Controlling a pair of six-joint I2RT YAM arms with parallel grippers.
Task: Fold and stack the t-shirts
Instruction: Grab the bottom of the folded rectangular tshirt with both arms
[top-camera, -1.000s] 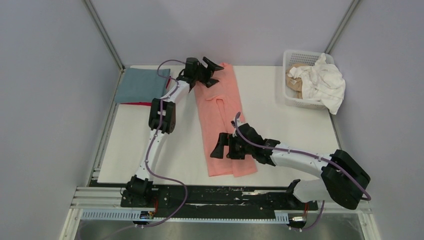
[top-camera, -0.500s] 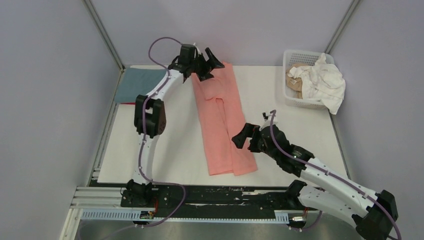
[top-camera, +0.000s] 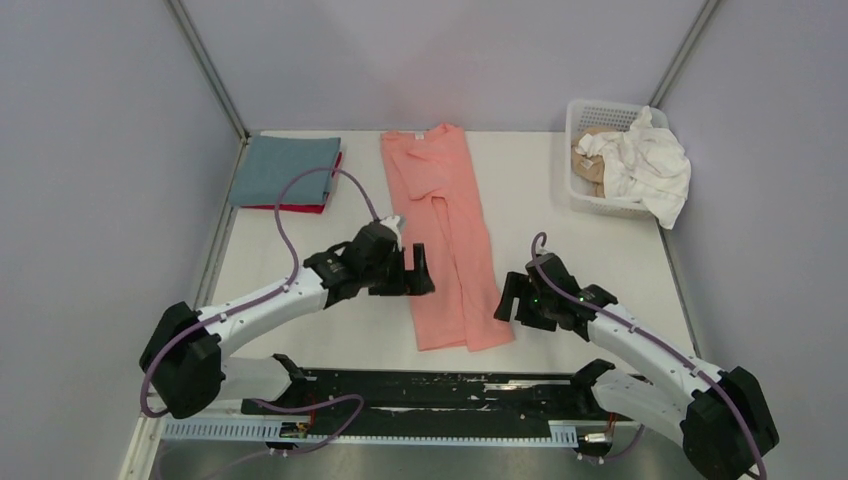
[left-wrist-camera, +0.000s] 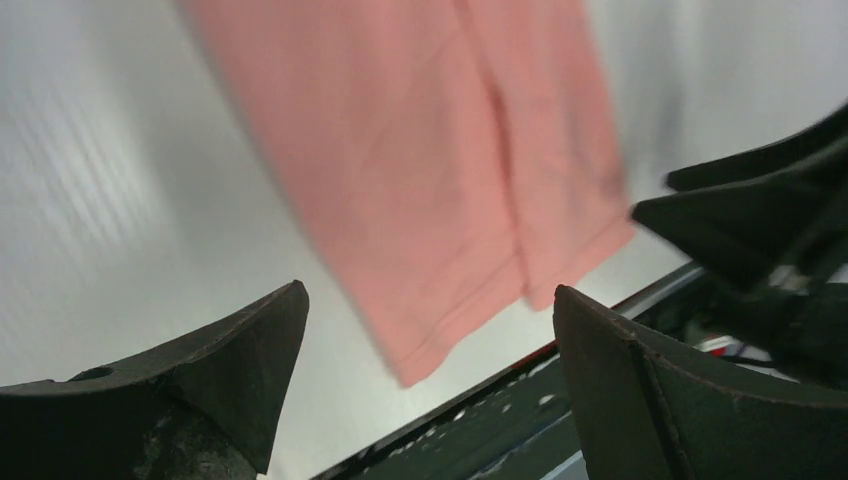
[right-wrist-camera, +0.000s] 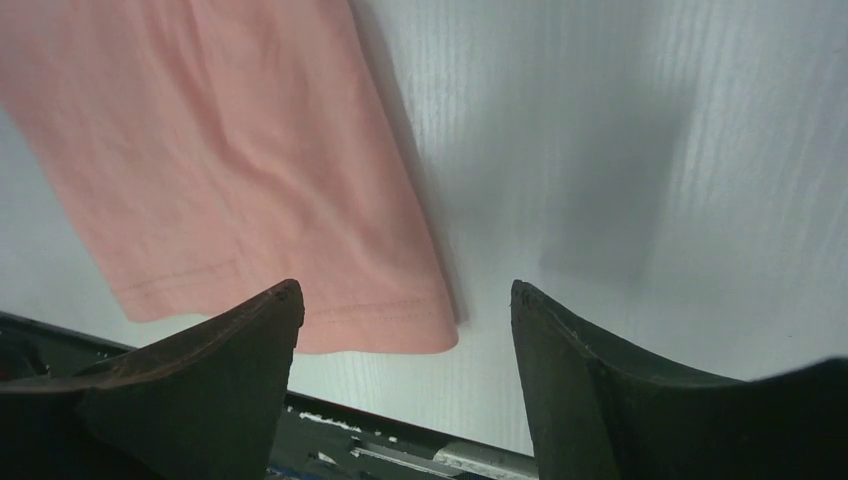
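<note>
The salmon pink t-shirt (top-camera: 442, 230) lay as a long folded strip on the table (top-camera: 600, 240) — the left gripper (top-camera: 420, 272) beside its left edge, the right gripper (top-camera: 508, 300) beside its near right corner, both spread wide and empty.

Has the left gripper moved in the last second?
Yes. The left gripper pulled back from the far end of the salmon shirt, by the grey-blue shirt, toward the near edge of the table.
</note>
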